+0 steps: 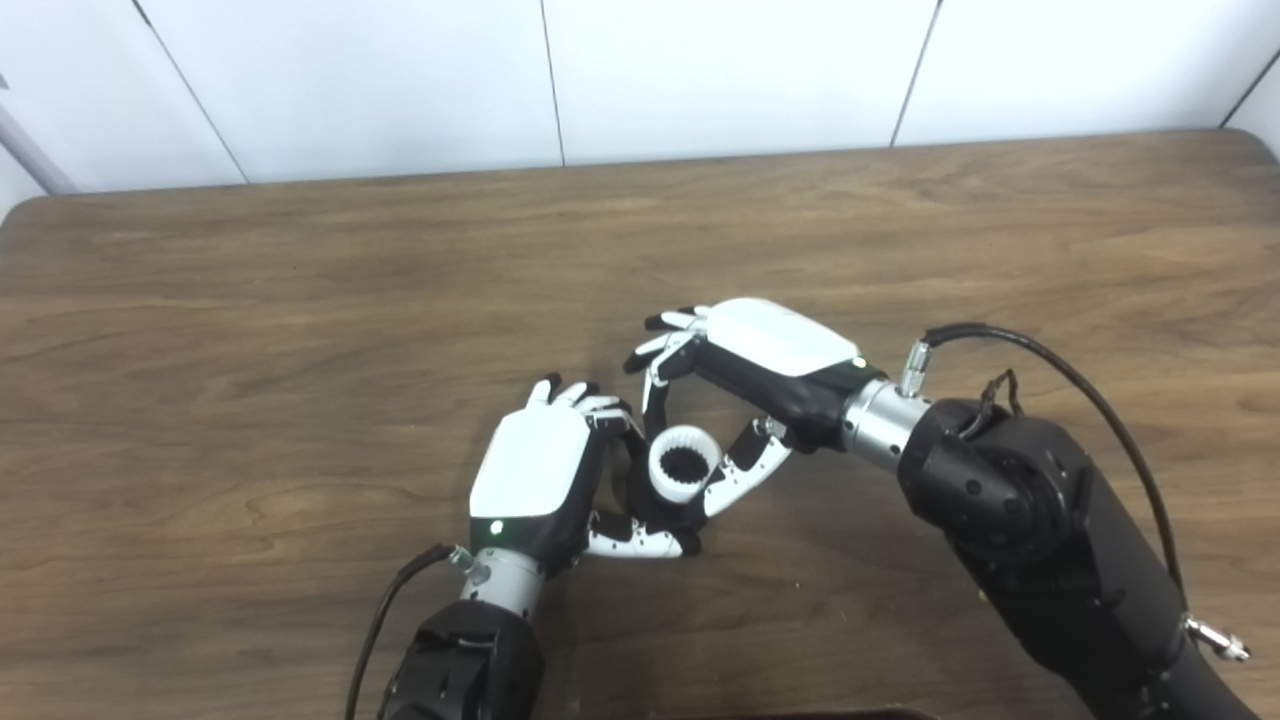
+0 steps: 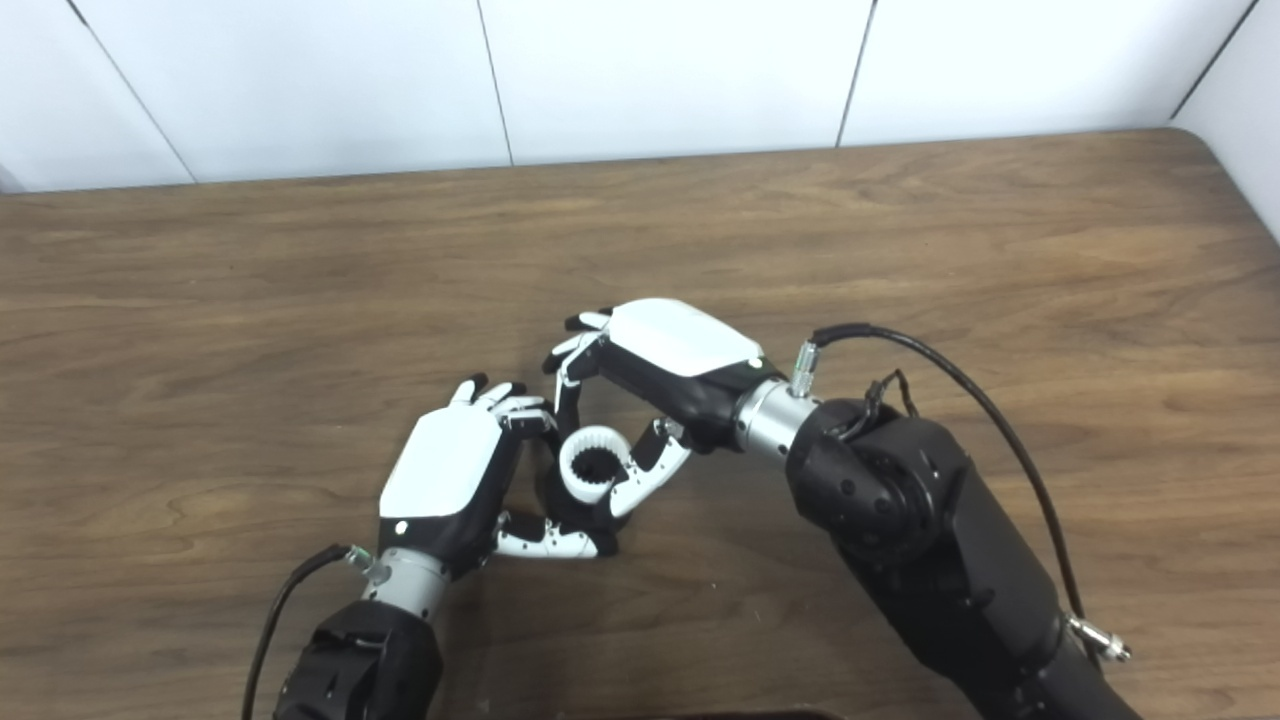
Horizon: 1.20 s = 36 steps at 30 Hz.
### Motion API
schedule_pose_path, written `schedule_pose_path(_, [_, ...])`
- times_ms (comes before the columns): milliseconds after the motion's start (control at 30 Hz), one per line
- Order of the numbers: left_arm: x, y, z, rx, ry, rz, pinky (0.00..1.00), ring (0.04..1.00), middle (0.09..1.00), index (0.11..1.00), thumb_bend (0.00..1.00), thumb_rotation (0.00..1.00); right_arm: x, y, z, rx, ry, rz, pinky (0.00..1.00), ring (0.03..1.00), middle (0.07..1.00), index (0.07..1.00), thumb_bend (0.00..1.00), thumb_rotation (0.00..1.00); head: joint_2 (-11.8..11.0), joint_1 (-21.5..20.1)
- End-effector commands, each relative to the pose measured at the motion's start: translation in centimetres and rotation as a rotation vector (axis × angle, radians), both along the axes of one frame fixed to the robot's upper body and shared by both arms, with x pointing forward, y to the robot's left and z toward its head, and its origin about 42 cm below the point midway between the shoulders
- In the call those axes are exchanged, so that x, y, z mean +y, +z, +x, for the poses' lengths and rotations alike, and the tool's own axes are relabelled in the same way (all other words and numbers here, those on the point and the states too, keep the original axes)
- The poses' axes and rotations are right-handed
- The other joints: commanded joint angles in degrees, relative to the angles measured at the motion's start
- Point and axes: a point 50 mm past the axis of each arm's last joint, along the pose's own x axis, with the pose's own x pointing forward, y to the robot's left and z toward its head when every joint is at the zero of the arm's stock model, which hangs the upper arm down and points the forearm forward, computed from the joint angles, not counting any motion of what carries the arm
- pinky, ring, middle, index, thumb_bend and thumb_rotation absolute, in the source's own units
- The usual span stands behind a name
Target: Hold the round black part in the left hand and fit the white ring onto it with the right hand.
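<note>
My left hand [image 1: 545, 470] is shut on the round black part [image 1: 655, 505], held just above the wooden table [image 1: 300, 330] near its front middle. The white ring [image 1: 684, 463], toothed inside, sits on top of the black part. My right hand [image 1: 745, 375] comes in from the right and pinches the ring between its thumb and fingers. Most of the black part is hidden behind the ring and the fingers. The same scene shows in the right eye view: the left hand [image 2: 450, 475], the ring [image 2: 594, 462], the right hand [image 2: 665, 365].
The brown wooden table stretches wide on all sides of the hands. A white panelled wall [image 1: 700, 70] stands behind its far edge. A black cable [image 1: 1080, 390] loops off my right wrist.
</note>
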Motion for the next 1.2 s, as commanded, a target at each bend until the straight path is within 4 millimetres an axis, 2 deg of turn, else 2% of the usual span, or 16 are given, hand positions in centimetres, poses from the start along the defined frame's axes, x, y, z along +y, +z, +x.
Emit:
schedule_pose_path(0, [-0.6,-0.7,-0.1,0.056,-0.035,0.019,1.0,0.898,0.789,0.481,0.52,0.05,0.4,0.9,0.2,-0.059,0.02,0.018,0.99,0.956,0.834,0.485,0.52,0.14,0.1,0.0])
schedule_pose_path(333, [-0.7,-0.5,-0.1,0.059,-0.033,0.013,1.0,0.901,0.792,0.481,0.52,0.05,0.7,-0.4,0.3,-0.03,0.007,0.018,0.99,0.958,0.836,0.485,0.52,0.13,0.2,0.2])
schedule_pose_path(633, [-0.7,-0.6,0.0,0.057,-0.033,0.017,1.0,0.902,0.789,0.48,0.52,0.05,0.9,-0.7,0.5,-0.029,0.002,0.022,0.98,0.964,0.842,0.485,0.52,0.13,0.2,0.0])
schedule_pose_path(1167, [-0.7,-0.4,-0.2,0.057,-0.038,0.01,1.0,0.904,0.79,0.48,0.52,0.05,0.8,-1.4,1.4,-0.028,-0.015,0.02,0.86,0.972,0.834,0.486,0.52,0.13,0.5,-0.3])
